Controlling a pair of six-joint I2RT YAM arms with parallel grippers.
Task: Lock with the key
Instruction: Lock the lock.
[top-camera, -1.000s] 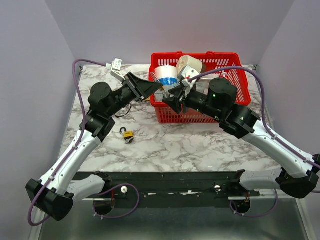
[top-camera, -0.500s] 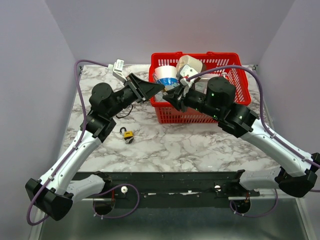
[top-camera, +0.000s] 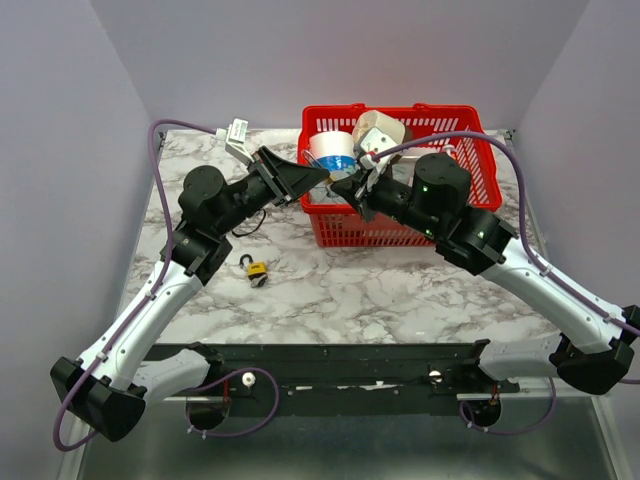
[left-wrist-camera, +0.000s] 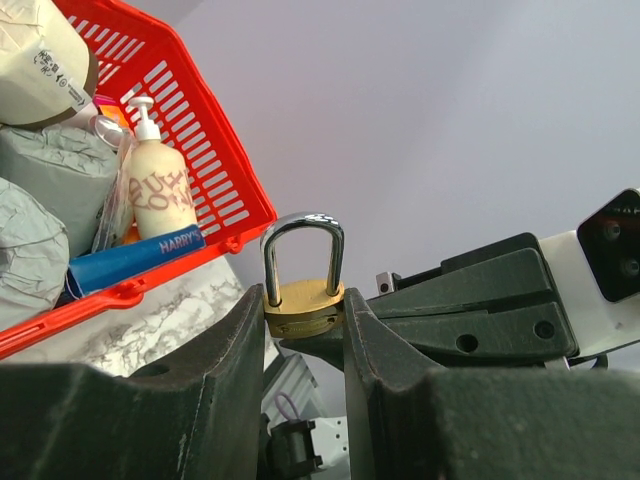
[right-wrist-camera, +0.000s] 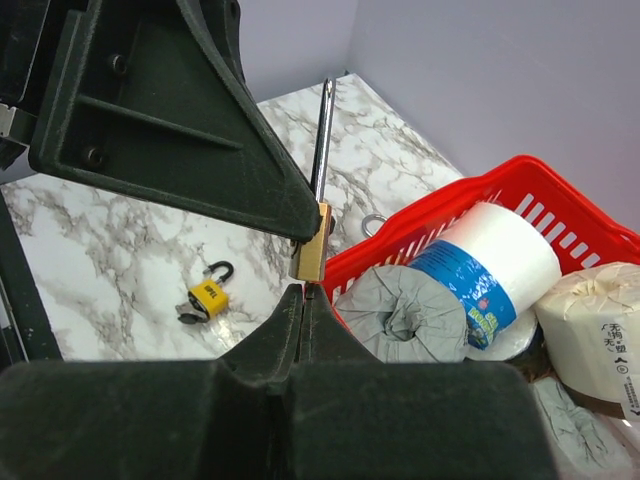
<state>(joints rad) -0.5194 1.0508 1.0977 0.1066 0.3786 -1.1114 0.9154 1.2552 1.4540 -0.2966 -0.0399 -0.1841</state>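
My left gripper (left-wrist-camera: 303, 310) is shut on a brass padlock (left-wrist-camera: 303, 303) and holds it in the air, with the silver shackle (left-wrist-camera: 302, 225) pointing up. Both shackle legs meet the body. In the top view the left gripper (top-camera: 322, 178) is beside the basket's left end, tip to tip with my right gripper (top-camera: 342, 187). In the right wrist view the padlock (right-wrist-camera: 311, 250) is edge-on just above my right gripper (right-wrist-camera: 306, 296). The right gripper is shut on a thin key (right-wrist-camera: 310, 289) whose tip touches the padlock's underside.
A red basket (top-camera: 400, 235) at the back holds paper rolls (right-wrist-camera: 418, 310), a blue-labelled roll (right-wrist-camera: 495, 265), a lotion bottle (left-wrist-camera: 160, 185) and a blue tube. A yellow padlock (top-camera: 257, 269) lies on the marble to the left, and a metal ring (right-wrist-camera: 372, 223) lies near the basket.
My right gripper has closed, and its tip meets the padlock. The left arm has barely moved.
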